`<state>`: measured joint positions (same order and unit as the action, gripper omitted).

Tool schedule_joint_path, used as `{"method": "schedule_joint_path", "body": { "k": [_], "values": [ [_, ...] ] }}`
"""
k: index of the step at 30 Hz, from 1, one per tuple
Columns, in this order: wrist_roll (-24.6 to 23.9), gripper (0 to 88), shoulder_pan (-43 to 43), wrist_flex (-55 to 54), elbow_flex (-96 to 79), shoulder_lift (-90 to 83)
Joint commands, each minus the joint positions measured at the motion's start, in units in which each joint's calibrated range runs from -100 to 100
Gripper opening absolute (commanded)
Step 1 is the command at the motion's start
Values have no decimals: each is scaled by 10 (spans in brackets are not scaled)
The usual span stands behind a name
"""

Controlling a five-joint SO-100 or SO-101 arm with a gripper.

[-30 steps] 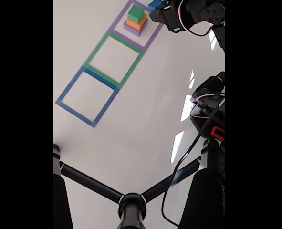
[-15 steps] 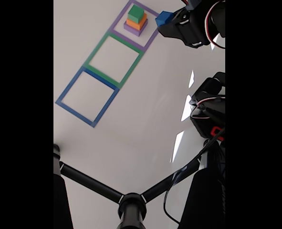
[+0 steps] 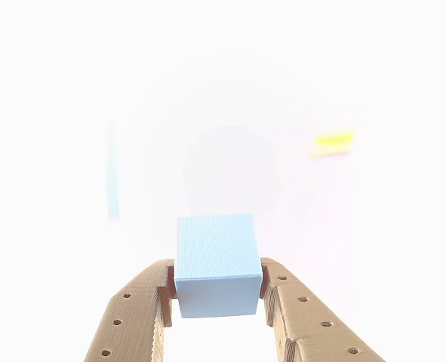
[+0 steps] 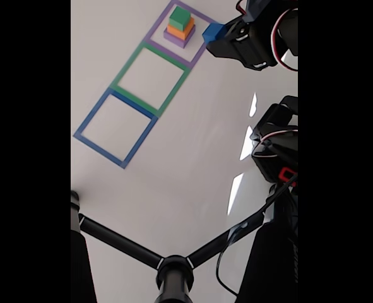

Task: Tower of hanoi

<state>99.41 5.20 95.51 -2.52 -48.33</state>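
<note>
Arm [image 4: 262, 31] reaching in from the upper right of the fixed view, wrist bent toward the left, black body crossing above the white bench [image 4: 173, 164]. Gripper [image 3: 216, 290] with tan, perforated fingers [image 3: 136, 320] rising from the bottom edge of the other view, jaws narrowed and pressed on both sides of the blue block [image 3: 216, 264]. Blue block [image 4: 213, 30] carried at the arm's tip in the fixed view, just right of the purple taped square [image 4: 199, 53], seemingly lifted off the bench, though height hard to judge.

Inside the purple taped square: a three-block stack, purple block [image 4: 175, 40] at the bottom, orange block [image 4: 181, 30] on it, green block [image 4: 181, 18] on top. Next in the row, down and to the left: green taped square [image 4: 128, 66], bare bench inside. Last in the row: blue taped square [image 4: 91, 120], likewise bare inside. Black tripod legs [image 4: 123, 243] across the bottom of the fixed view. Background of the other view washed out to white.
</note>
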Motion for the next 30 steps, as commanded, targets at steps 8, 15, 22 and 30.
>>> {"method": "schedule_joint_path", "body": {
  "k": [8,15,22,30],
  "values": [
    [6,15,6,-336,-383,-95],
    [6,14,-16,-650,-613,-83],
    [6,16,-28,-915,-775,-16],
    [6,17,-29,-1149,-850,132]
  ]
}}
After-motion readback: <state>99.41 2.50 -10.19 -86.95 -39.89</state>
